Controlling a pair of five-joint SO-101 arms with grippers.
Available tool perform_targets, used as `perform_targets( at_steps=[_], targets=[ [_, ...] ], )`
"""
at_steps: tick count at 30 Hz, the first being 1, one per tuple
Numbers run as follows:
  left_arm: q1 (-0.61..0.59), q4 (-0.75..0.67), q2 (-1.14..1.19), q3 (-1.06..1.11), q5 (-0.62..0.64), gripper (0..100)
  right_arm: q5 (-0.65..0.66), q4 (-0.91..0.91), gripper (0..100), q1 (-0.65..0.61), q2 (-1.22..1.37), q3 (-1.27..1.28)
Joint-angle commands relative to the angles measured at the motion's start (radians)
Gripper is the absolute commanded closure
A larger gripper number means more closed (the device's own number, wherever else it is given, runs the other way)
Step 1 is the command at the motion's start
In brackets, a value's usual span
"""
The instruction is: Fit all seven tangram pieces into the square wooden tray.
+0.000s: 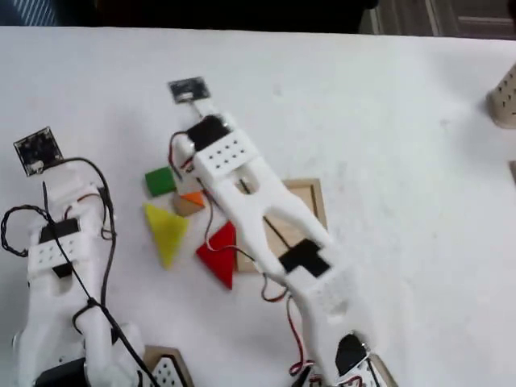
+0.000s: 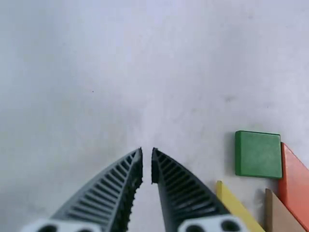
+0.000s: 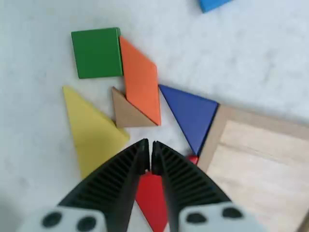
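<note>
- Red triangle (image 3: 150,195) lies beside the wooden tray (image 3: 256,164), under the right gripper (image 3: 150,143), whose jaws sit closed, empty.
- Left gripper (image 2: 147,151), likewise closed and empty, hovers over the white table (image 2: 120,72).

light: bright, even light is falling from above across the white bench (image 1: 419,121) | shadows: soft, faint ones are lying close under the arms (image 1: 266,214) and coloured pieces (image 3: 96,52) | background: the strip (image 1: 201,12) beyond the bench's far edge is sitting dark
</note>
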Motion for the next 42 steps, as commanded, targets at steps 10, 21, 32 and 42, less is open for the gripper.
perform_targets(
  at_steps=[10,21,32,42],
  targets=[
    [0.096,-0.011,0.004,-0.104,0.006,94,0.236,-0.136,98.1,0.213,-0.645,0.789],
    [0.269,0.221,0.197,-0.534,-0.043,83,0.420,-0.650,98.1,0.496,-1.121,1.642],
    [0.383,0.224,0.618,-0.959,-0.057,83,0.500,-0.673,98.1,0.541,-1.316,1.832],
    [0.452,0.160,0.935,-1.272,-0.365,99,0.502,-0.677,98.1,0.541,-1.316,1.837]
  ],
)
